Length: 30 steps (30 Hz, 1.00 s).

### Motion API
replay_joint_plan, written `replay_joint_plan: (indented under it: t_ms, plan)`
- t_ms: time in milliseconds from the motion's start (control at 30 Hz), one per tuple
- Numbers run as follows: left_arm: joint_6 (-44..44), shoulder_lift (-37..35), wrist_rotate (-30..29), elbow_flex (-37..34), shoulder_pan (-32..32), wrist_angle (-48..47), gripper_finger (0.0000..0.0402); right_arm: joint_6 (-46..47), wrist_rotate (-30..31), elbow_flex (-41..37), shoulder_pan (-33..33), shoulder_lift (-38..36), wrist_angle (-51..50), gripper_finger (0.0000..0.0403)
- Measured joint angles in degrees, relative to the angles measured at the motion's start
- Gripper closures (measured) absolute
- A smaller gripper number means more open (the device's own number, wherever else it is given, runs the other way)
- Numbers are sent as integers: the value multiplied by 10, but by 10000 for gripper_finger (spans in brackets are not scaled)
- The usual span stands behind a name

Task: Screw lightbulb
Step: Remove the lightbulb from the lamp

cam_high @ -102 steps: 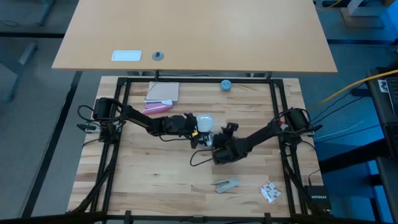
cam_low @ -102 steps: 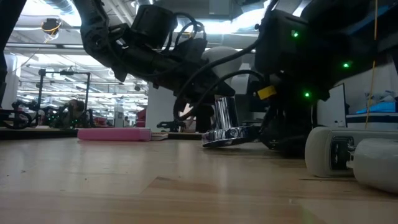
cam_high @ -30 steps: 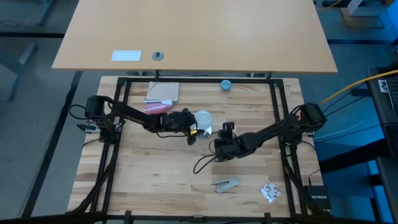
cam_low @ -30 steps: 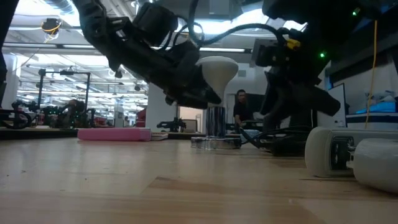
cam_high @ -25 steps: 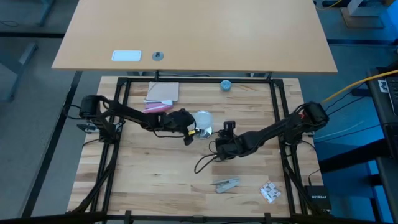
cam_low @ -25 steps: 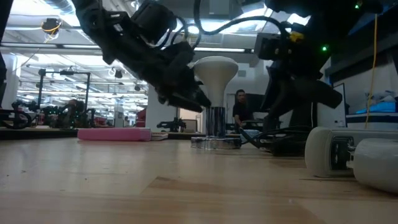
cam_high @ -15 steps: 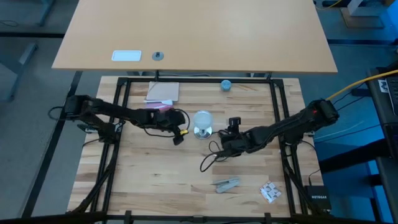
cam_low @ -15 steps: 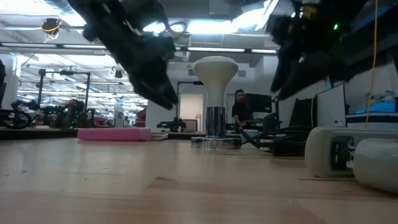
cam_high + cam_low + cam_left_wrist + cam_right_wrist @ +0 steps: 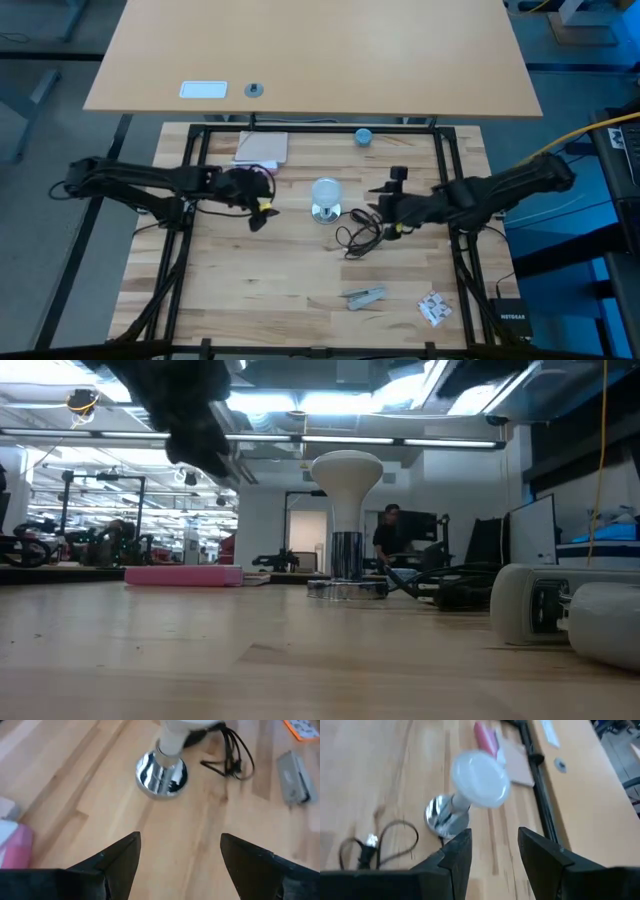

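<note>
The white lightbulb (image 9: 325, 191) stands upright, dome up, its neck in a chrome socket (image 9: 346, 553) on a round shiny base (image 9: 161, 768) at the table's middle. My left gripper (image 9: 256, 220) hangs open to the left of it, clear of it; in the left wrist view its fingers (image 9: 125, 857) frame bare wood short of the base. My right gripper (image 9: 378, 212) is open to the right of the bulb (image 9: 480, 779), above the black cord (image 9: 355, 238), with nothing between its fingers.
A pink thing (image 9: 255, 172) and a tan pad (image 9: 262, 148) lie at the far left, a blue round thing (image 9: 363, 136) at the far edge. A grey metal piece (image 9: 363, 296) and a small packet (image 9: 433, 308) lie near the front. White cylinders (image 9: 560, 610) show close in the low view.
Both grippers have drawn back from the bulb and risen: the left toward the table's left edge, the right toward the right edge. The bulb and its base, tilted before, now stand upright on the table.
</note>
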Motion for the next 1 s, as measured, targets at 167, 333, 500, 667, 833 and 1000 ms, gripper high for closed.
replay_joint_plan:
  t_ms: [167, 333, 500, 667, 833, 1000]
  plan:
    - [-26, -22, 0, 0, -35, -40, 137, -10, -20, 29, 0, -25, -4, 237]
    - [-28, -36, 1, 0, -71, -60, 137, -51, -46, 72, 0, -44, -15, 237]
    - [-29, -63, 0, 0, -94, -79, 137, -95, -46, 126, 0, -56, -51, 237]
    - [-29, -113, -2, 0, -99, -85, 137, -103, -40, 188, 0, -63, -147, 237]
    - [-65, -166, -11, 0, -99, -116, 137, -103, -35, 198, 0, -81, -198, 237]
    - [-99, -190, -25, -2, -103, -126, 137, -102, -43, 138, 0, -109, -199, 237]
